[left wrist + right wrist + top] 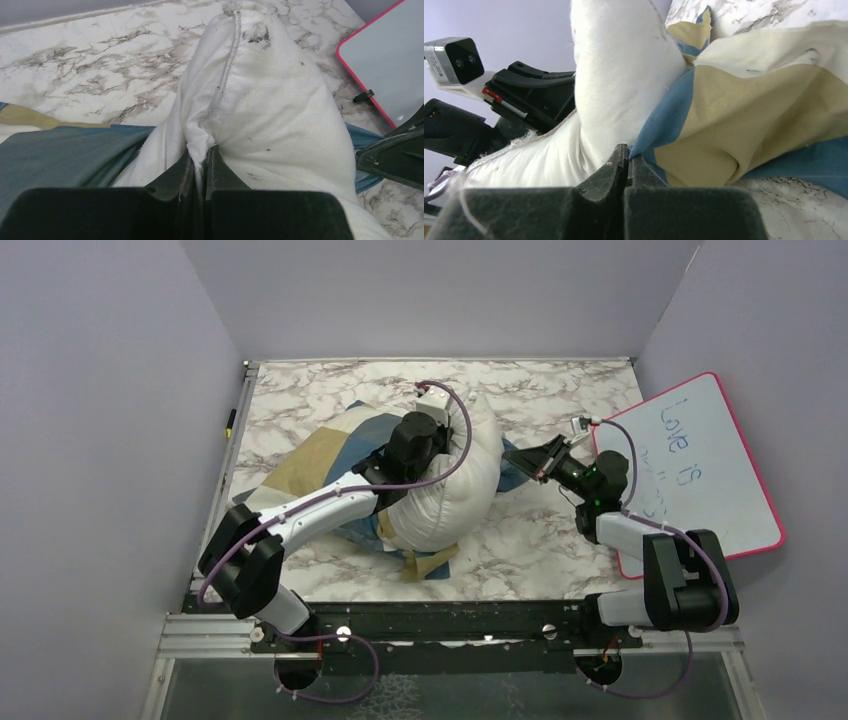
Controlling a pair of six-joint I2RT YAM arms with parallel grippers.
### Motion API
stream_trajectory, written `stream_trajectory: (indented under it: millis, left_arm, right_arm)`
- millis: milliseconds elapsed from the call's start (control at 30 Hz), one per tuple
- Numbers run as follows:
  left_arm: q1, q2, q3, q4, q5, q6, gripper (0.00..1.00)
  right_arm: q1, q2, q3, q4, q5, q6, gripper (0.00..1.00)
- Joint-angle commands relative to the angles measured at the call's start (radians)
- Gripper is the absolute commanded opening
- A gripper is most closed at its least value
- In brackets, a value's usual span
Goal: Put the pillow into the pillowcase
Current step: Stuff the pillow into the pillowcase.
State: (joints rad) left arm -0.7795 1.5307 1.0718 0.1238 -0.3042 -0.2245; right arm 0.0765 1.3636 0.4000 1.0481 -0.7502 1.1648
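Evidently, left fingers (182, 172) clamp the pillow (270, 100) by its seam while right fingers (613, 167) pinch the pillowcase (749, 100) hem, probably holding its mouth for stuffing.

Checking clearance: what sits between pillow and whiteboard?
In the top view, the right tool, pinching the pillowcase edge, lies between the pillow and the whiteboard; otherwise only marble table.

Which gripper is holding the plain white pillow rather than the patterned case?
The left gripper, shut on the pillow's seam; the right gripper pinches the pillowcase's blue edge instead.
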Motion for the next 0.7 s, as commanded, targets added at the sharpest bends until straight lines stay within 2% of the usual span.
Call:
stream_trajectory:
  millis: [0, 67, 267, 333, 433, 567, 667]
  left_arm:
    - [0.091, 0.18, -0.136, -0.326, -0.147, 0.101, 0.0]
    - [0.092, 0.22, -0.139, -0.3, -0.148, 0.102, 0.0]
    - [0.091, 0.359, -0.066, -0.292, -0.153, 0.117, 0.0]
    - [0.093, 0.375, -0.051, -0.284, -0.152, 0.118, 0.0]
    - [0.096, 0.392, -0.036, -0.286, -0.176, 0.103, 0.0]
    - [0.144, 0.399, -0.013, -0.309, -0.206, 0.072, 0.0]
    - [0.168, 0.36, -0.005, -0.317, -0.274, 0.096, 0.0]
  right_arm:
    - [-0.055, -0.174, 0.186, 0.152, 0.005, -0.057, 0.0]
    - [-0.056, -0.204, 0.226, 0.1, -0.005, -0.082, 0.0]
    - [-0.055, -0.157, 0.322, 0.184, -0.162, 0.006, 0.0]
    - [-0.055, -0.147, 0.355, 0.145, -0.213, 0.014, 0.0]
    - [-0.055, -0.149, 0.46, -0.076, -0.277, -0.04, 0.0]
    - [-0.055, -0.146, 0.623, -0.467, -0.353, -0.13, 0.0]
    - [-0.055, -0.187, 0.632, -0.68, -0.299, -0.28, 0.0]
